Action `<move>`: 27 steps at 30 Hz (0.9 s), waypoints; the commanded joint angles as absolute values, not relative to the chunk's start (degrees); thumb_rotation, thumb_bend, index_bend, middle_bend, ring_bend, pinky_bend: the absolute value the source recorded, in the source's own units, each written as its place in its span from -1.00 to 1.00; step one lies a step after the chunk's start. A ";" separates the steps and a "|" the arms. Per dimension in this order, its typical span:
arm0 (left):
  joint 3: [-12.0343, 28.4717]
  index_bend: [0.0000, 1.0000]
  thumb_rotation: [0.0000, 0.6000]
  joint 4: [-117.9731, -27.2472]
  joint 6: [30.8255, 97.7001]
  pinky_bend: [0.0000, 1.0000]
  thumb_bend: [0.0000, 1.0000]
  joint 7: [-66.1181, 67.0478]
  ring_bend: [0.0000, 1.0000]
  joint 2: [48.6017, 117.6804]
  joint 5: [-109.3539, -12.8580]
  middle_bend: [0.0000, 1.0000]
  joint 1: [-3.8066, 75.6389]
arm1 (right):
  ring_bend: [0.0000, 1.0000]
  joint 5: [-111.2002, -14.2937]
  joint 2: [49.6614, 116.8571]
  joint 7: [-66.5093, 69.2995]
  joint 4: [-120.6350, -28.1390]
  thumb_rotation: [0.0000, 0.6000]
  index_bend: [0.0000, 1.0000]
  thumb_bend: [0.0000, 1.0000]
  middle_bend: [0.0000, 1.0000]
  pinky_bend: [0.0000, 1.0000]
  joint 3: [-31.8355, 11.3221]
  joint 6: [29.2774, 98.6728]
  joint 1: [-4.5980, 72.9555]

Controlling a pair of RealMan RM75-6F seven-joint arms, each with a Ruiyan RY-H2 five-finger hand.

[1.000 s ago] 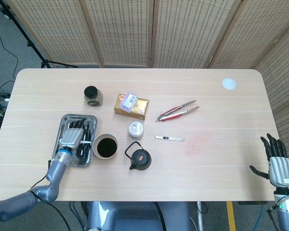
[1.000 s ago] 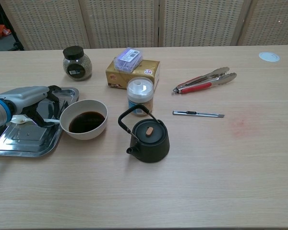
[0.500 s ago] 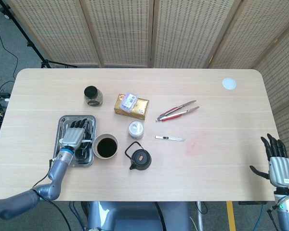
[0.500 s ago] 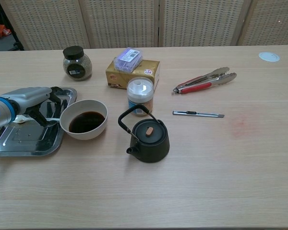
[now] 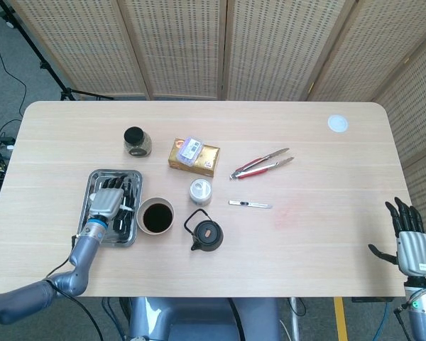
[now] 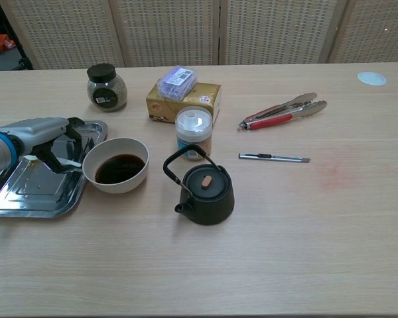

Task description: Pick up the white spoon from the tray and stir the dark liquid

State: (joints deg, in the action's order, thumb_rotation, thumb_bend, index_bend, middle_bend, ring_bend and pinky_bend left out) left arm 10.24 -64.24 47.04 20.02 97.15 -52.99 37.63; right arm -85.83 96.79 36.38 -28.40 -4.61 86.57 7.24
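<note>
Chest view: left hand [image 6: 43, 136] is over the metal tray [image 6: 26, 199], fingers [image 6: 71, 126] curled down and pinching the white spoon [image 6: 61, 161], which sits just above the tray floor at its right side. White bowl w/ dark liquid [image 6: 116, 165] stands just beside the tray's right edge. Black cast-iron teapot [image 6: 204, 187] is near the bowl, to its right; white-lidded jar [image 6: 194, 132] behind it. Further back: glass jar w/ black lid [image 6: 106, 87], gold box [image 6: 184, 99]. Tongs [image 6: 282, 110] and utility knife [image 6: 274, 158] lie well apart to the right. Head view: right hand [image 5: 408, 238] is over the table's front right corner, fingers apart, holding nothing.
</note>
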 commanded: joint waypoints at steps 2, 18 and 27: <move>10.25 0.19 1.00 -68.12 48.94 -1.00 -0.26 18.15 -1.00 93.97 -55.00 -1.00 36.62 | -1.00 -85.81 96.77 36.41 -28.51 1.00 -0.96 -1.00 -1.00 -1.00 -4.61 86.53 7.22; 11.12 0.25 1.00 -82.87 56.81 -1.00 -0.27 -11.95 -1.00 84.27 -73.40 -1.00 31.17 | -1.00 -85.72 96.60 36.29 -29.19 1.00 -0.96 -1.00 -1.00 -1.00 -4.64 86.13 7.17; 9.30 0.28 1.00 -87.14 60.17 -1.00 -0.27 -39.19 -1.00 81.85 -84.83 -1.00 30.13 | -1.00 -85.58 96.50 36.59 -29.55 1.00 -0.96 -1.00 -1.00 -1.00 -4.79 86.15 7.10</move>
State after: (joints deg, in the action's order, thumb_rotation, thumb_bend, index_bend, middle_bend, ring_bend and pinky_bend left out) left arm 10.41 -84.19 58.02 -27.21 83.92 -78.21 31.03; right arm -85.58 96.50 36.58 -29.55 -4.78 86.15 7.10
